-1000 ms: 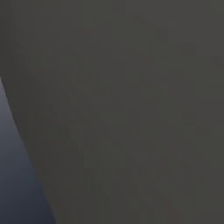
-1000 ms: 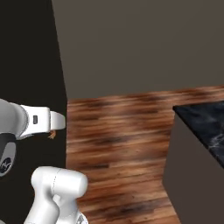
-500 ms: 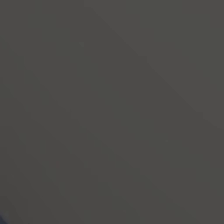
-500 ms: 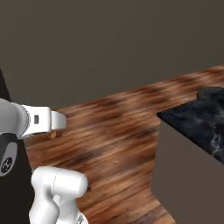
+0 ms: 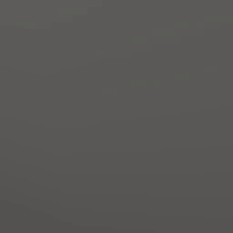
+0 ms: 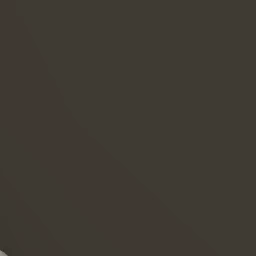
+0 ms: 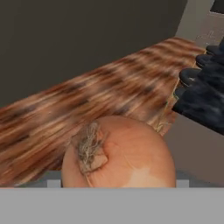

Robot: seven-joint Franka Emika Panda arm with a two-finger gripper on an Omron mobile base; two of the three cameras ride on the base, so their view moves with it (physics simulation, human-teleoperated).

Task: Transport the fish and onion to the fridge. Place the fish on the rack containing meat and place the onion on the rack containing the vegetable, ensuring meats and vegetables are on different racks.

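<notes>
The onion [image 7: 119, 153], an orange-brown bulb with smooth, papery skin, sits close before the hand camera, low in the hand view and cut off at its base. A dry, pale tuft of fibres stands out from a rough, tan patch on its left-facing side, and a lighter, cream-coloured fleck shows low on its front. The skin shades from warm orange at the crown to a paler peach toward the bottom right.

The gripper's fingertips are hidden behind the bulb, yet the onion lies squarely in the gripper's line, raised above the ground, so the hand appears to be clasped about it with its jaws set wide.

Beyond the onion a wooden floor [image 7: 109, 96] of striped reddish-brown planks stretches away, streaked and blurred. A dark grey wall [image 7: 78, 35] rises behind the floor. At the right edge a black, marbled counter top [image 7: 203, 96] juts in over a plain grey-brown side panel [image 7: 197, 151].

The left base view gives a flat dark grey surface [image 5: 116, 116], and the right base view a flat brownish-grey one [image 6: 128, 128]; what these surfaces are cannot be told.
</notes>
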